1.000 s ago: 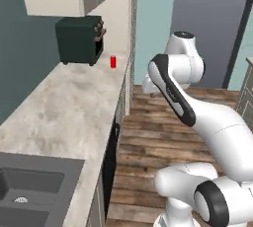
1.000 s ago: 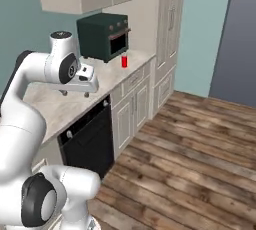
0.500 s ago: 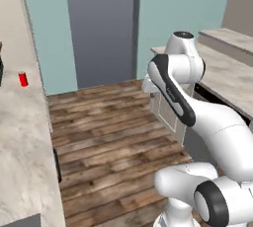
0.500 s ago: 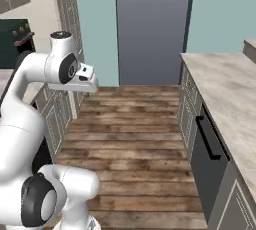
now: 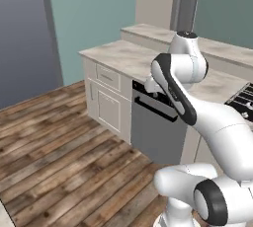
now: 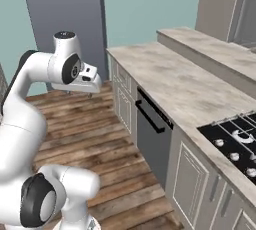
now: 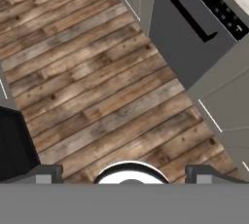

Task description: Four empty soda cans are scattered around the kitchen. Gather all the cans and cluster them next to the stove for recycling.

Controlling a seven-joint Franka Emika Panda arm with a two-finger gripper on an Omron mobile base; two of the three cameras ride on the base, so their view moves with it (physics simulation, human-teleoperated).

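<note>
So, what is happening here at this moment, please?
The robot arm is holding nothing: its end effector is open and points down at the wooden floor. The robot stands in front of a light stone counter with a grey dishwasher below it. The stove is at the right end of this counter. No soda can is seen near it, so the gathering is not yet done.

Wood-plank floor (image 5: 59, 142), teal wall (image 5: 89, 18), marbled counter (image 6: 165, 74) (grey dishwasher (image 5: 153, 132) beneath).
</note>
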